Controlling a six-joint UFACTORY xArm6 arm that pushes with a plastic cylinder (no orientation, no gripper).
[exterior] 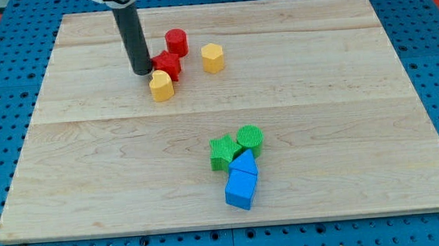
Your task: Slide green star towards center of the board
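Observation:
The green star [223, 151] lies below the board's middle, touching a green round block [250, 139] on its right and a blue triangular block [244, 166] below it. My tip [141, 71] rests at the upper left, right against the left side of a red star-like block [167, 65]. It is far from the green star.
A red cylinder [176, 42] lies above the red star. A yellow block [161, 86] touches the red star from below, another yellow block [213, 57] lies to its right. A blue cube [240, 188] sits under the blue triangle. The wooden board [357, 90] has blue pegboard around it.

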